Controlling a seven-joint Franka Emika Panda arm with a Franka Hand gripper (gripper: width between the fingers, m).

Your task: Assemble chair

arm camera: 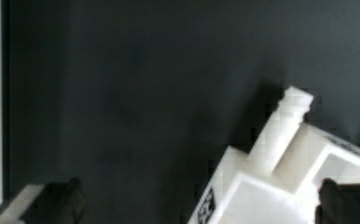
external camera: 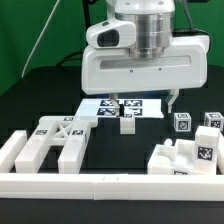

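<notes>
Clearly, the two-finger gripper (external camera: 147, 103) stands spread (fingers (external camera: 176, 99) well apart) at the frame's centre, near a small matte white plastic block (external camera: 127, 123); chunky white tagged slabs (external camera: 50, 148) lie lower left.

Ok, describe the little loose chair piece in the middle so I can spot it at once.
Find the marker board lying flat mid-table. At its near edge stands a small white block, alone on the black table. Unlike the wide frame-like piece at the exterior view's left and the clustered pieces at its right, it touches no other part.
</notes>
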